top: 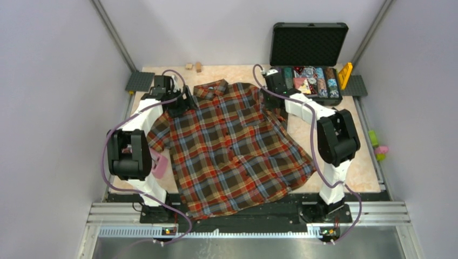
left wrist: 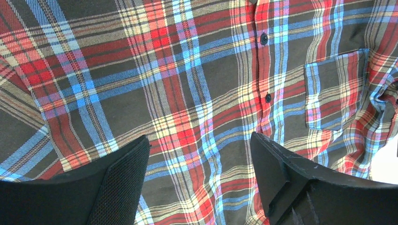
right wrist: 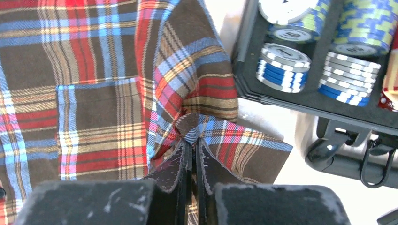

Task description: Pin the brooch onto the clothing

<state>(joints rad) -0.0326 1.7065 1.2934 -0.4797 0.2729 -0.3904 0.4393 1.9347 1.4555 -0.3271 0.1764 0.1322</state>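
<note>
Table [top: 363, 162]: flat top, mottled peach.
Shirt [top: 232, 145]: soft woven plaid, spread front-up across the middle of your table, collar at the far side, hem over the near edge.
Case [top: 309, 46]: hard black shell with its foam-lined lid upright, just beside the shirt at far right.
Right gripper [right wrist: 192, 146]: your scuffed black jaws are clenched on a puckered fold of shirt cloth next to the case.
Left gripper [left wrist: 199, 145]: released, jaws wide apart above the cloth near the collar.
Pocket [left wrist: 335, 89]: square patch on the chest.
Chips [right wrist: 284, 65]: round, ridged stacks in the case.
</note>
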